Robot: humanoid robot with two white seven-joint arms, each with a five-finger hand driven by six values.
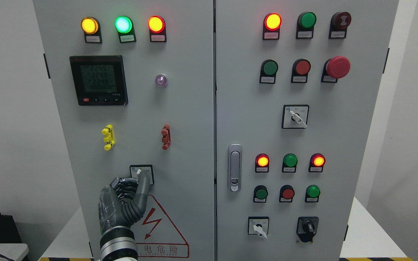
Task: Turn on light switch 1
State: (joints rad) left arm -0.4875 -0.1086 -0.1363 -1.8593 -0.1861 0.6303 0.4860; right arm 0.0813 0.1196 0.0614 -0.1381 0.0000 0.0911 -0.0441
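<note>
The left hand (122, 203) is dark grey, with jointed, segmented fingers (142, 188). Its palm looks glossy and translucent. A ribbed silver wrist cuff (117, 244) sits below.

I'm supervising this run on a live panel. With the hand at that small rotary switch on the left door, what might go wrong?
1. The left hand hides part of the white-handled rotary switch, so its final position may be hard to confirm.
2. Only one extended finger meets the handle; it may slip off without turning it.
</note>
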